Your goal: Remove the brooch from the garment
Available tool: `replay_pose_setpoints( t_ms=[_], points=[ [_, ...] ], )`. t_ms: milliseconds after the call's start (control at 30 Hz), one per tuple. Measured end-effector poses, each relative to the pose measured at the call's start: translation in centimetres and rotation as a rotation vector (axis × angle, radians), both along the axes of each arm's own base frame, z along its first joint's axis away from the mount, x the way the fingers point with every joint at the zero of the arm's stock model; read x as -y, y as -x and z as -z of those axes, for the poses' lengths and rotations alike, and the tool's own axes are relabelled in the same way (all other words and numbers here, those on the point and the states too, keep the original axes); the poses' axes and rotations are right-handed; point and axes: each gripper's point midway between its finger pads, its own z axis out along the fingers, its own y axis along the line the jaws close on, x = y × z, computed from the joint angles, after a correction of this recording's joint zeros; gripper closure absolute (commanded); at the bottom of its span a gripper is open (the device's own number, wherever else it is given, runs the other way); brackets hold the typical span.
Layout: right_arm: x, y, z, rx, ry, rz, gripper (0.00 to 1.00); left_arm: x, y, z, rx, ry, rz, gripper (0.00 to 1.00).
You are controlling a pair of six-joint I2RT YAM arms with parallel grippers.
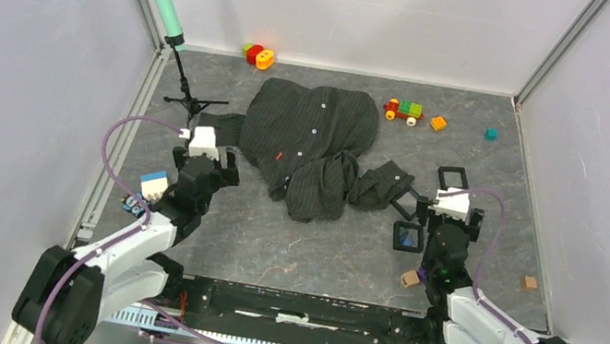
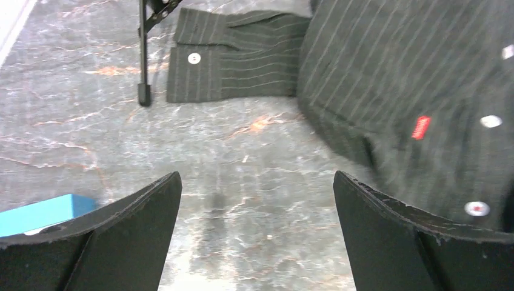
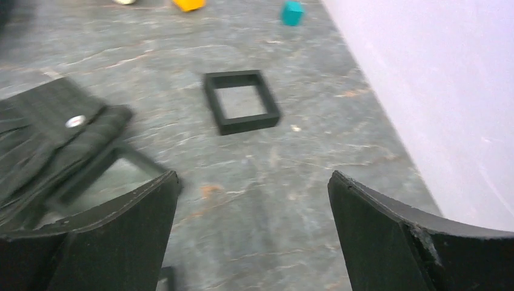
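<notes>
Seen from above, the garment [image 1: 313, 131] lies crumpled in the middle of the table [image 1: 325, 250]. Its red tag [image 1: 281, 156] is near the front of the cloth, and one sleeve reaches out to the right. The brooch is too small to be found here. Three black square frames lie to the right of the shirt. The far frame [image 1: 454, 168] lies free and encloses only bare table. The middle frame [image 1: 398, 208] is partly under the sleeve end. The near frame [image 1: 409, 226] has a dark bluish patch inside, which I cannot identify. A teal cube [image 1: 492, 134] and an orange block [image 1: 439, 122] sit near the back wall, well apart from the shirt. In the left wrist view, the left gripper [image 2: 257, 182] has its fingers wide apart, with only table surface between them. The garment is ahead and to the right, showing the red tag and some white buttons, and its cuff [image 2: 206, 60] lies just beside a thin stand leg [image 2: 143, 54]. The brooch cannot be made out here either. In the right wrist view, which is somewhat blurred, the right gripper [image 3: 254, 182] is also spread wide and holds nothing. Ahead, the far frame contains only table, and the sleeve end lies over part of the middle frame.
</notes>
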Motion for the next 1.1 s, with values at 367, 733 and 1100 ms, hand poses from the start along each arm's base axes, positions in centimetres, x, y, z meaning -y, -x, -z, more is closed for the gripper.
replay_pose_setpoints(
  t_ms=[367, 733, 1100],
  points=[
    [4.5, -1.3, -0.6, 0.095, 0.053, 0.119, 0.06, -4.0, -2.2, 3.8, -0.002, -0.170, -0.090, 0.00],
    [5.0, -2.6, -0.1, 0.132, 0.004, 0.081, 0.02, -5.0, -5.4, 4.4, 0.019, -0.177, -0.049, 0.00],
    [4.6, -2.8, -0.4, 0.143, -0.002, 0.054, 0.02, -6.0, -5.6, 4.0, 0.082, -0.164, -0.085, 0.00]
  ],
)
